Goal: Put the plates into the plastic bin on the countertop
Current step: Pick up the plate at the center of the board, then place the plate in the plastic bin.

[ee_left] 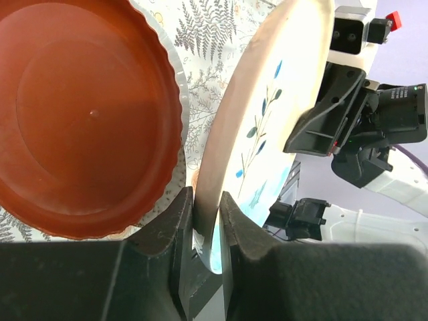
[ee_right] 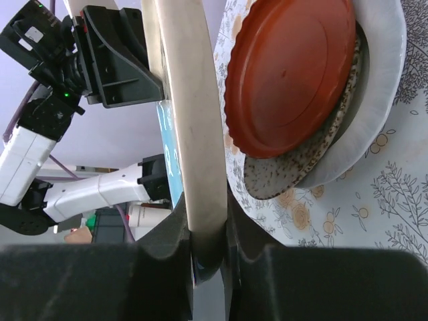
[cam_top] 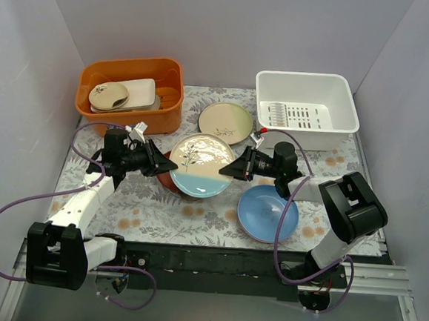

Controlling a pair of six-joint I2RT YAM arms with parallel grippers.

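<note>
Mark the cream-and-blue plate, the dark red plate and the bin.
cream-and-blue plate (cam_top: pixel 201 165): top view, its middle.
dark red plate (ee_left: pixel 87 114): left wrist view, its middle.
bin (cam_top: pixel 302 89): top view, inner back wall.

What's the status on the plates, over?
Left gripper and right gripper both shut on the cream-and-blue plate, opposite rims, lifted over the dark red plate. White bin shows no plates yet. Cream sprig plate lies between here and bin.

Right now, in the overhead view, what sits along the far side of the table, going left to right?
Orange tub → cream plate with a leaf sprig → white plastic bin.
</note>
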